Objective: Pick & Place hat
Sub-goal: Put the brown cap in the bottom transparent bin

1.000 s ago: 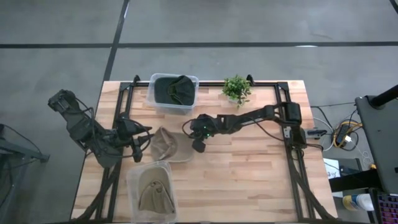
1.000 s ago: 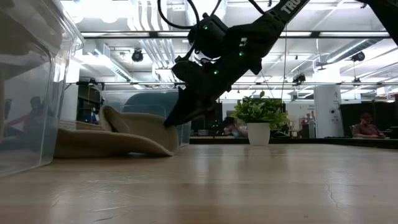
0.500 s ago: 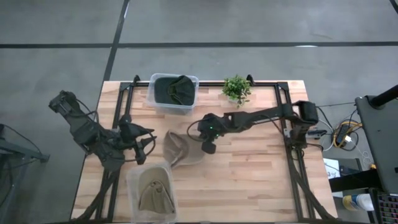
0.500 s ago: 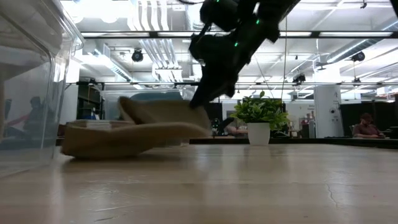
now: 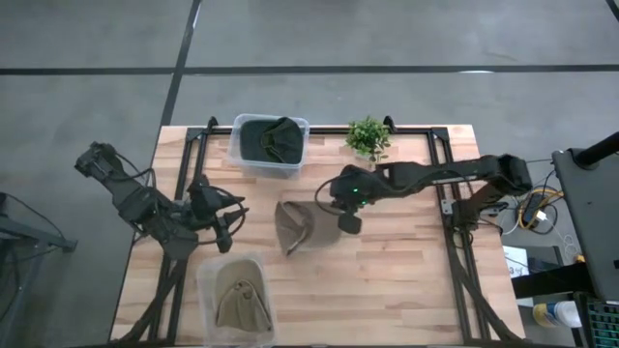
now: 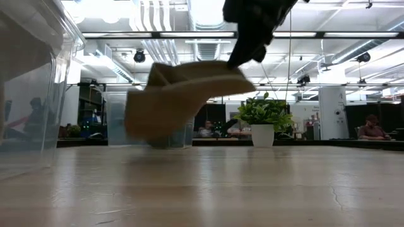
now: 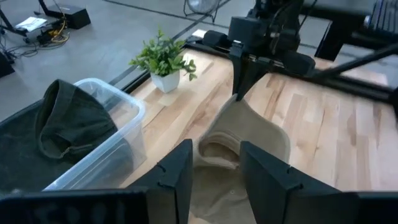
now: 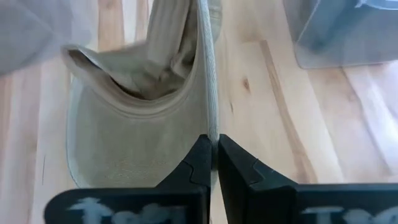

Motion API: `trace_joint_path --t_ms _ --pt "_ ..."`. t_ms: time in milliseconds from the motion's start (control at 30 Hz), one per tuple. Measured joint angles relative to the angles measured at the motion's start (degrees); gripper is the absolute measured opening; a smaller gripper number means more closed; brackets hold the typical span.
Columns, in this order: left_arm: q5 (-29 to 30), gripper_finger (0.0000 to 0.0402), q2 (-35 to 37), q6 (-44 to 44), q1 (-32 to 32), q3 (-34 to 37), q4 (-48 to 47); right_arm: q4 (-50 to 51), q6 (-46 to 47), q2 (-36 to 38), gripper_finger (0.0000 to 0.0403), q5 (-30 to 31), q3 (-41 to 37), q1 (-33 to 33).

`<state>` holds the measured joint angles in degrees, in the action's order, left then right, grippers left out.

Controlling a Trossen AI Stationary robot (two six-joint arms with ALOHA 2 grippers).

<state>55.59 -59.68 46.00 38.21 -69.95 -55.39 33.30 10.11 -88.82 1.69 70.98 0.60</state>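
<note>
The right tool [image 5: 322,209] pinches the brim of a tan hat [image 5: 295,225], its two fingers [image 8: 200,163] pressed together on the thin edge of fabric, as the right wrist view shows plainly. The hat hangs from that grip near the middle of the wooden counter [image 5: 406,280]; in the low view the hat [image 6: 180,94] appears lifted, its body drooping away from the pinched brim, though whether its lowest part touches the wood cannot be told. From above, the hat lies between a clear bin [image 5: 270,144] at the far edge, which holds a dark green hat [image 5: 270,137], and a second clear bin [image 5: 235,298] at the near edge, which holds another tan hat [image 5: 238,300]. The held hat is apart from both bins. A small potted plant [image 5: 368,137] stands at the far edge, just beside the bin with the green hat. The left tool [image 5: 235,215] waits over the left part of the counter, its fingers [image 7: 177,171] parted to a middling gap and holding nothing; its wrist view looks past them toward the tan hat [image 7: 245,130], the right arm above it, the plant [image 7: 163,61] and the green hat [image 7: 71,118] in its bin.
</note>
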Motion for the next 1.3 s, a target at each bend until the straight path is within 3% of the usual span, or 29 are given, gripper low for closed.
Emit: trace_joint_path --t_ms 300,567,900,1300 --pt "-5.4 0.0126 0.0 -4.4 -5.1 0.0 8.1 5.0 -8.5 8.3 0.0008 -1.9 0.1 0.0" --pt "-14.8 0.0126 0.0 -5.5 -11.6 -2.5 12.6 11.9 -13.1 10.2 0.0008 -5.1 7.4 0.0" --pt "-33.2 0.0126 -0.2 -7.1 -24.0 -4.4 21.6 18.4 -16.2 3.4 0.0008 -11.3 18.6 -1.1" --pt "-41.6 0.0126 -4.3 -5.2 -28.0 -4.2 21.6 27.4 -18.3 -10.1 0.0008 -14.3 38.2 -1.5"
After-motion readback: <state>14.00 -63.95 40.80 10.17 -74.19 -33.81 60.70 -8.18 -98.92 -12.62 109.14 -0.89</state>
